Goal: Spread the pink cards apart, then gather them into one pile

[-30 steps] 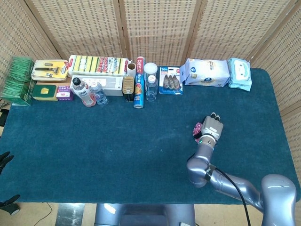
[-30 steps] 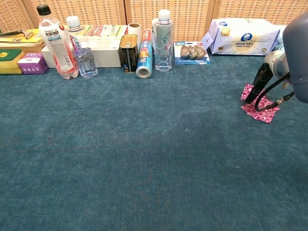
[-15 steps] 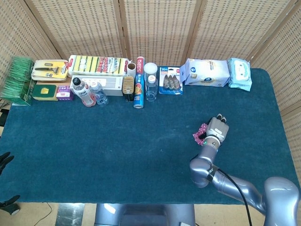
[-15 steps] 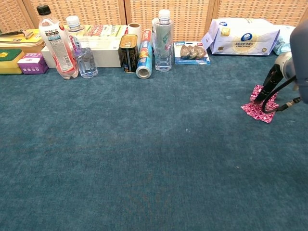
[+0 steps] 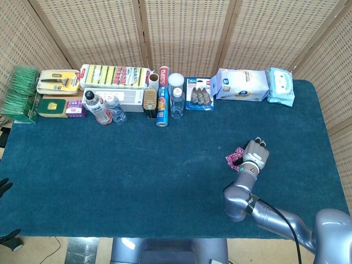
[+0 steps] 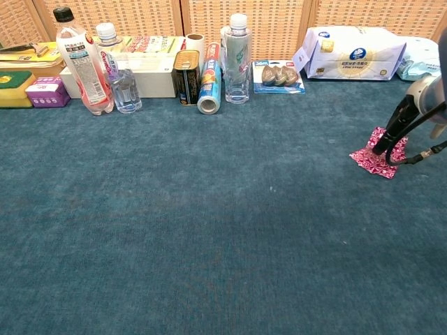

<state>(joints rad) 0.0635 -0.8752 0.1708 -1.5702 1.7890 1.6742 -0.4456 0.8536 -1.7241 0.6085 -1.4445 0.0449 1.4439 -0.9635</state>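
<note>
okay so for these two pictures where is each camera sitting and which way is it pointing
Head view: high above the near table edge, looking steeply down on the blue table; the right arm and right hand over the pink cards show.
Chest view: well above the table, tilted down toward the back row; only the right hand shows at the right edge.
Shared: the pink cards, the right hand, the wipes pack.

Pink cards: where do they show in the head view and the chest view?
Head view: pink cards right of centre, partly under the right hand.
Chest view: pink cards at the right edge, mid-height.
Shared landmark: white wipes pack behind them.
</note>
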